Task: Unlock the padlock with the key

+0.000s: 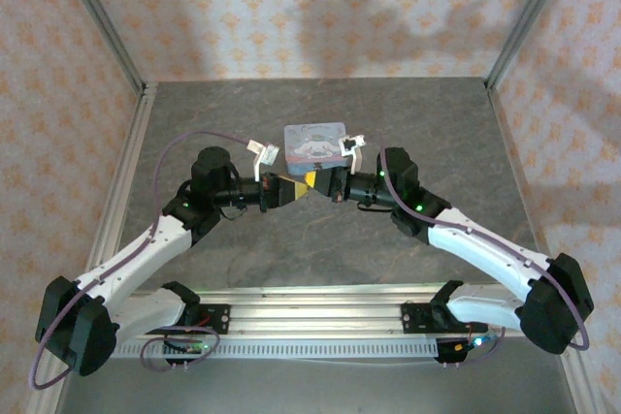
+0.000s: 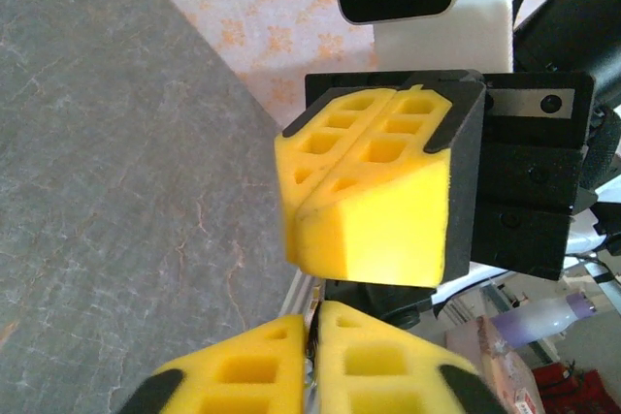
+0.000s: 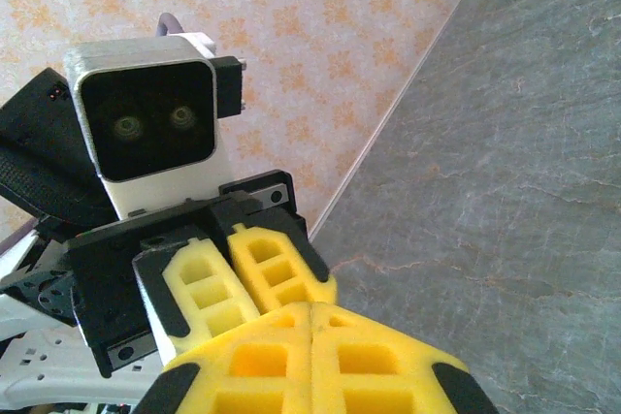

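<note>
Left claw (image 2: 312, 341): pads pressed almost flat together, only a hairline seam between them. A thin sliver (image 2: 312, 322) sat in that seam at the tip end. My read was the key, but it was too small to confirm. Right claw (image 3: 310, 332): pads pressed fully together, no gap. Couldn't tell from its own camera whether anything was pinched at the tips.

Claws faced each other tip to tip, nearly touching. From above, left sat at 9 o'clock of the meeting point, right at 3 o'clock. In the left wrist view a dark lump (image 2: 383, 300) sat at 6 o'clock of the right pads, between the two sets of tips. Could have been the padlock or part of the claw body; couldn't settle it. So both task parts, as I judged it, were in that tight spot between the tips.

Tin (image 1: 315, 139) lay at 12 o'clock of the meeting point, just beyond it, flat on the table (image 1: 320, 249). Not part of the job; one to keep clear of.

Step in hand, as I judged it: mating key to keyhole. Notes for doing it well:
- line key shaft up with keyhole axis before any push; foam pads let a thin key pivot
- creep in with tiny moves, one arm only, the other held rigid
- no twist until key is fully seated
- go by the left wrist camera; top view was too coarse for the contact
- if key skews in the seam, back off and re-grip, don't force it
</note>
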